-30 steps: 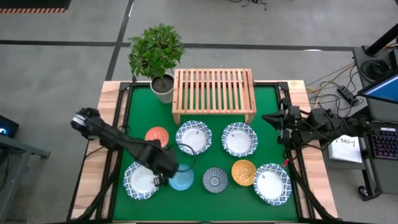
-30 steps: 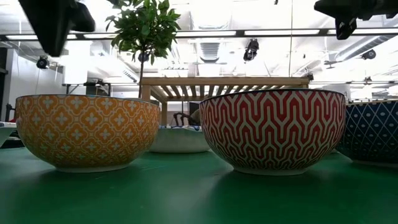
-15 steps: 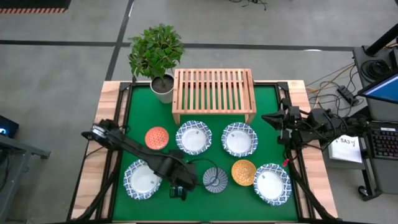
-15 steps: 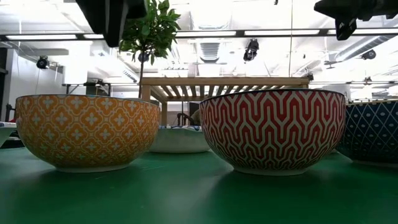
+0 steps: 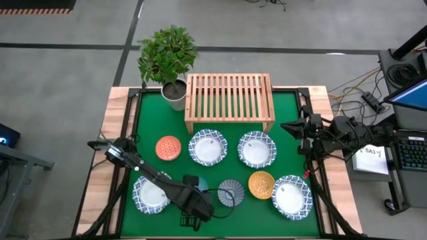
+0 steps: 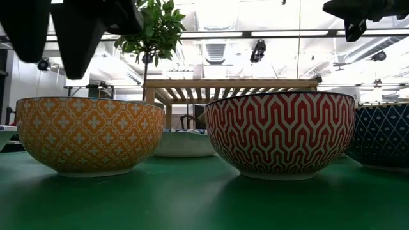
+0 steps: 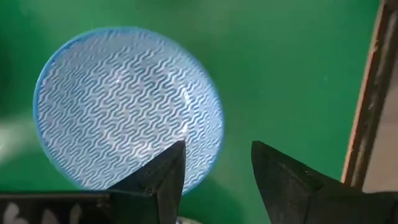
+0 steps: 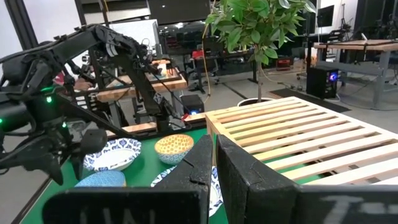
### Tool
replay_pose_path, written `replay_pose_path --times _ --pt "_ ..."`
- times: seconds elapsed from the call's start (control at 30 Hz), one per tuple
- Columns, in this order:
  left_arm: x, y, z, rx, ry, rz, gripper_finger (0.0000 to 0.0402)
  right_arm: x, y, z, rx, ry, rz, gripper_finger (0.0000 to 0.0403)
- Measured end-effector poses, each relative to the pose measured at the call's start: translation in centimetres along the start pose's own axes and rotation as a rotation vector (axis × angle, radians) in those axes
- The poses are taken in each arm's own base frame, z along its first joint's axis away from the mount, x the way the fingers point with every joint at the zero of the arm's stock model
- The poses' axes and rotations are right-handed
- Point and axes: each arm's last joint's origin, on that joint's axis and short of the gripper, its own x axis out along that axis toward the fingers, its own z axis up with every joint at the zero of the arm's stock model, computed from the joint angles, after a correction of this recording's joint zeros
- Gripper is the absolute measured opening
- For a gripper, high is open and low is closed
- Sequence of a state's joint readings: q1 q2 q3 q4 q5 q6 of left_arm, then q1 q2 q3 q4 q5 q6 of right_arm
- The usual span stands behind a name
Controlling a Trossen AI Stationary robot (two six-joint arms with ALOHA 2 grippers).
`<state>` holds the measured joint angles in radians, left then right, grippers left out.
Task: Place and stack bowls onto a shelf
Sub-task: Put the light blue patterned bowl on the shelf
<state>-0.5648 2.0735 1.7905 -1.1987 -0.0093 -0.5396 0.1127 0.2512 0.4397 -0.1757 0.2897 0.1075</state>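
Observation:
The bowls stand on the green mat (image 5: 280,113) in front of the bare slatted shelf (image 5: 229,100): several white ones with blue rims, such as the white bowl (image 5: 207,147), plus an orange-red bowl (image 5: 168,148), a grey-blue striped bowl (image 5: 230,192) and a yellow-orange bowl (image 5: 261,185). My left gripper (image 7: 217,168) hangs open over the near side of the light blue bowl (image 7: 124,106), pointing down, one finger over its rim. In the low view the left gripper (image 6: 51,64) stays clear above the bowl rims. My right gripper (image 8: 214,155) waits shut at the table's right edge.
A potted plant (image 5: 170,60) stands at the far left corner beside the shelf. The table's wooden edge (image 7: 373,93) runs close to my left gripper. Bare mat lies between the bowls and along the near edge.
My left gripper has swung from beside the left white bowl toward the table's near edge, over the light blue bowl, and has opened its fingers. No bowl has moved.

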Motion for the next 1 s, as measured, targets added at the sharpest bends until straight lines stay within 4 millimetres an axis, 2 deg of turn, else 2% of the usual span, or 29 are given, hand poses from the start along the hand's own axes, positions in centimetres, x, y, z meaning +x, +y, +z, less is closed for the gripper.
replay_pose_path --times 0.13,0.4,0.53,0.77,0.9,1.0 --pt "0.5 -0.4 0.1 0.01 -0.024 -0.026 0.0157 0.0 0.0 0.0 0.009 0.0 0.0 0.0012" --pt "3.5 0.2 -0.9 -0.029 0.007 0.01 0.0137 0.0 0.0 0.0 0.015 0.001 0.0 0.0012" --pt "4.5 0.2 -0.9 -0.03 -0.018 -0.004 0.0114 0.0 0.0 0.0 0.013 0.002 0.0 0.0012" --pt "4.5 0.2 -0.9 -0.012 -0.025 0.002 0.0013 0.0 0.0 0.0 -0.001 0.002 0.0 0.0012" --pt "4.0 0.1 -1.0 -0.016 -0.022 0.004 0.0008 0.0 0.0 0.0 -0.001 0.002 0.0 0.0012" --pt "2.7 -0.1 -1.1 -0.005 0.008 0.002 0.0005 0.0 0.0 0.0 0.006 0.002 0.0 0.0012"
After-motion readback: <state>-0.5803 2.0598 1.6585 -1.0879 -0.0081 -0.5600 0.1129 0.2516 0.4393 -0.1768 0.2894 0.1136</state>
